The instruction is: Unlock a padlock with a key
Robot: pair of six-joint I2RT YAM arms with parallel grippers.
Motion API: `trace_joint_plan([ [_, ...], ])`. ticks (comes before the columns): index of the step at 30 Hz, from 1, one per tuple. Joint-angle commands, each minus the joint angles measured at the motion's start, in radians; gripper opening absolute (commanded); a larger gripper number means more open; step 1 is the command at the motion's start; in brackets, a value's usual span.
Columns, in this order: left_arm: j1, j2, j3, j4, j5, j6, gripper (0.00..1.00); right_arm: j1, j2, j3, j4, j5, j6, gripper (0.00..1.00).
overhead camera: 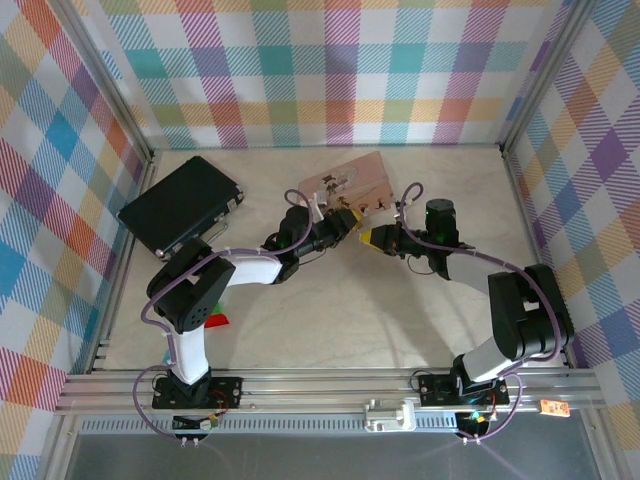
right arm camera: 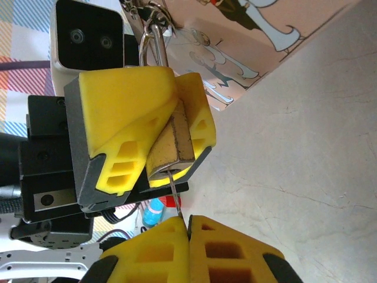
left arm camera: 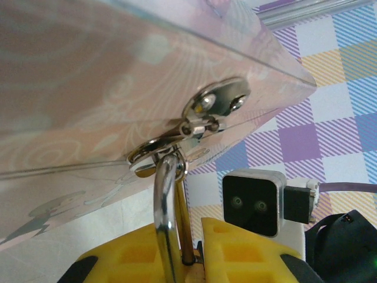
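Currently the left gripper is clenched on the padlock, with the brass body pinched between its yellow pads. The shackle runs straight out ahead of the fingertips and through the hasp of the pink tin. The right gripper is closed on the key; the thin blade sticks out ahead of its tips and meets the underside of the padlock. Risks, as I judge them: the blade is very slender, so a sideways offset, or a twist before it is fully seated, could bend it or make it slip between the pads. A turn could also rotate the padlock within the left grasp, since only the pads and the hasp restrain it. Pushing too hard could shove the tin. Hard to make out: the keyhole is hidden behind the lock's lower edge and the left pad, so I cannot tell how deep the blade sits, or whether it has entered at all. The key's bow is buried between the right pads.
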Motion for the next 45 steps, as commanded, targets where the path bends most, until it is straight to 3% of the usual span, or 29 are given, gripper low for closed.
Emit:
trace_joint_plan([
  [1, -0.046, -0.005, -0.01, 0.125, 0.079, -0.035, 0.0, -0.004, 0.025, 0.024, 0.098, 0.085, 0.115, 0.0],
  [6, -0.049, 0.0, -0.004, 0.139, 0.076, -0.043, 0.0, -0.005, 0.054, -0.012, 0.267, 0.114, 0.248, 0.0],
  [17, -0.054, 0.002, -0.003, 0.154, 0.055, -0.058, 0.0, 0.046, 0.038, -0.055, 0.345, 0.22, 0.393, 0.0],
  [23, -0.058, 0.004, 0.01, 0.169, 0.069, -0.081, 0.0, 0.048, -0.006, -0.05, 0.223, 0.338, 0.294, 0.0],
  [34, -0.057, -0.015, -0.001, 0.147, 0.153, -0.069, 0.0, -0.012, 0.094, 0.113, 0.093, 0.113, 0.149, 0.0],
  [38, -0.054, -0.01, 0.006, 0.169, 0.164, -0.071, 0.0, -0.021, 0.127, 0.134, 0.062, 0.11, 0.19, 0.0],
  [45, -0.054, -0.003, 0.005, 0.203, 0.117, -0.087, 0.0, -0.006, 0.142, 0.054, 0.237, 0.152, 0.382, 0.0],
])
